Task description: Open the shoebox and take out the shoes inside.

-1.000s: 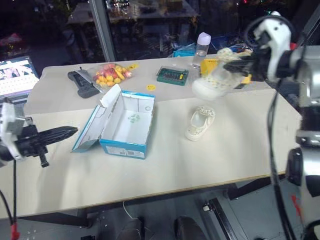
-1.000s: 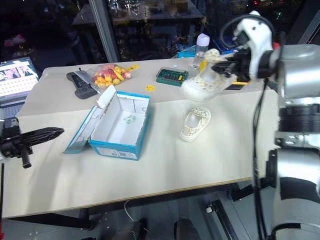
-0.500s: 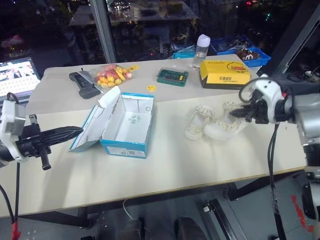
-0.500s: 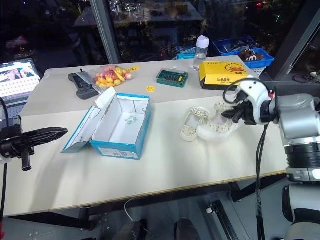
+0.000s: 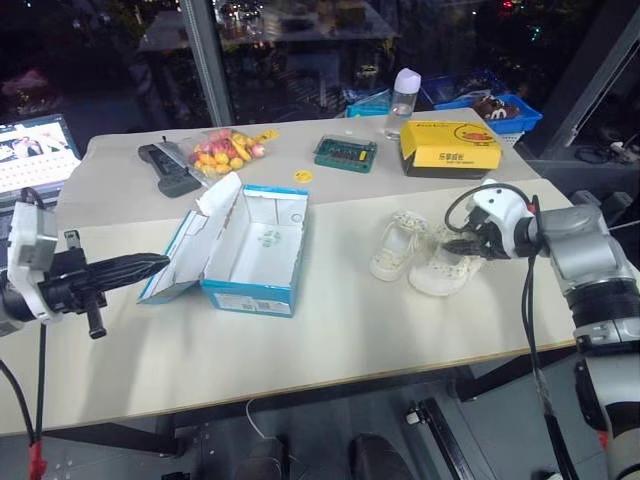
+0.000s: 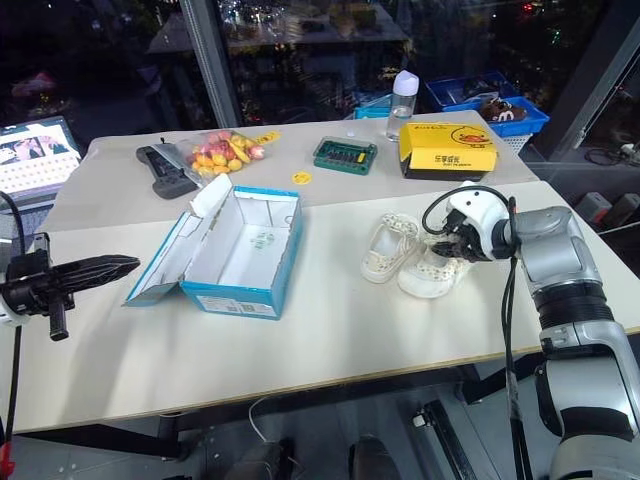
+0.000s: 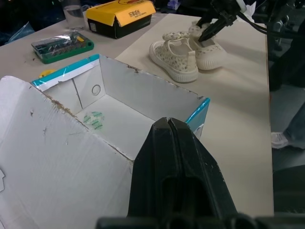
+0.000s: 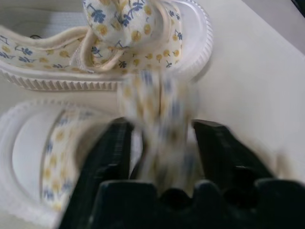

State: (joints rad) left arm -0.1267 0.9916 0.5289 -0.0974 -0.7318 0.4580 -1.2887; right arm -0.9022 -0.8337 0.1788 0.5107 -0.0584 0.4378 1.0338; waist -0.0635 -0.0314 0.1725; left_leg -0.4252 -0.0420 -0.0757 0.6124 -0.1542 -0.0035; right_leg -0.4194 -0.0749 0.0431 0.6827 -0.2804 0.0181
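The shoebox point(image 5: 250, 247) stands open at the left centre of the frame on the tabletop point(image 5: 330, 340), its lid folded back and its white inside empty. Both shoes point(image 6: 412, 259) lie side by side on the tabletop at the right centre. The right end effector point(image 6: 452, 247) is at the bow on the nearer shoe's strap, its fingers point(image 8: 112, 157) spread apart on each side of the bow. The left end effector point(image 5: 140, 265), at the left edge, is fully closed and holds nothing.
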